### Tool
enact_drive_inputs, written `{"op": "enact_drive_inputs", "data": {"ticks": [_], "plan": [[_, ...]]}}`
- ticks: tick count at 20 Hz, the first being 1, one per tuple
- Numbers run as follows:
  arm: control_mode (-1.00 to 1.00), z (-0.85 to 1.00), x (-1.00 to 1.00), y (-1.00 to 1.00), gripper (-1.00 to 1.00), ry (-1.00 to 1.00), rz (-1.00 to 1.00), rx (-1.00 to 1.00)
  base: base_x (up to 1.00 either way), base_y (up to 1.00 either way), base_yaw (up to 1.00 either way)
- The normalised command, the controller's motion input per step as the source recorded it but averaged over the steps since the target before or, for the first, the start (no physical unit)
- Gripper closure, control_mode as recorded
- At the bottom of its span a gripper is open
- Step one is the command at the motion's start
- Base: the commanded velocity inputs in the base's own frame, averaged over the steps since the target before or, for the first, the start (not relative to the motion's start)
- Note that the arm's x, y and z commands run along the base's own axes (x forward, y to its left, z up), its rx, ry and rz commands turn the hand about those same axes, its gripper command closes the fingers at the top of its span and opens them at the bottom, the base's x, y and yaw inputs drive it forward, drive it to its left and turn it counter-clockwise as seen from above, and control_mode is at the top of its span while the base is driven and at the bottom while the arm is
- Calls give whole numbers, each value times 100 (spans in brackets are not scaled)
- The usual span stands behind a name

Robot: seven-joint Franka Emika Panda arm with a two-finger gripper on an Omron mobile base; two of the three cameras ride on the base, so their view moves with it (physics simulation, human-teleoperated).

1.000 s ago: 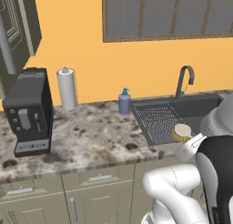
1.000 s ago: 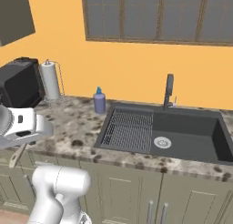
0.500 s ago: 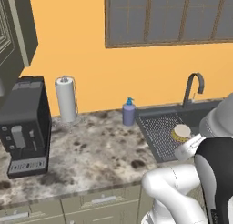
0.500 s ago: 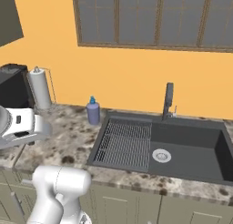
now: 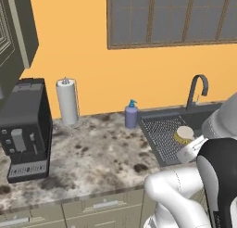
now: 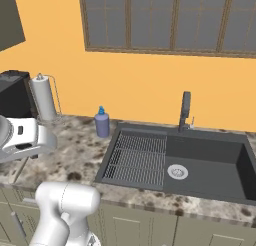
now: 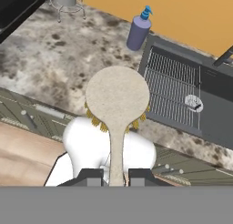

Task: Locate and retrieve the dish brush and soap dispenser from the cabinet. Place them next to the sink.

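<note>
My gripper [image 7: 116, 175] is shut on the white stem of the dish brush [image 7: 117, 96]. Its round tan head with yellow bristles points away from the hand, held above the counter's front edge. From the left base the brush head [image 5: 184, 134] shows over the ridged drainboard [image 5: 162, 134]. The lavender soap dispenser [image 5: 131, 116] [image 6: 102, 124] [image 7: 139, 31] stands upright on the counter just left of the sink [image 6: 210, 160] [image 7: 214, 104], apart from the gripper. A corner of the cabinet [image 5: 18, 28] [image 6: 10, 15] hangs at upper left.
A black coffee machine [image 5: 25, 129] and a white paper-towel roll [image 5: 67, 102] [image 6: 44, 97] stand at the left of the speckled counter [image 5: 92, 162]. The dark arched faucet [image 5: 196, 90] [image 6: 185, 110] rises behind the basin. A window spans the orange wall.
The whole scene has grown and shifted slightly in both base views, so the base has driven closer to the counter. The brush stays in the shut gripper.
</note>
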Motion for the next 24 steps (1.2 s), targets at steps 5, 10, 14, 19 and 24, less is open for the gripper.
{"op": "enact_drive_inputs", "data": {"ticks": [5, 10, 14, 19, 24], "plan": [[100, 0, 0, 0, 100, 0, 0, 0, 0, 0, 0], [-100, -12, 14, -1, 100, 1, 0, 0, 4, 0, 0], [-100, -27, 64, -4, 100, 4, 1, 4, 0, 0, 0], [-100, -37, 78, -1, 100, 1, 4, 1, 0, 0, 0], [-100, -52, 67, 1, 100, 0, 1, -2, 0, 0, 0]]}}
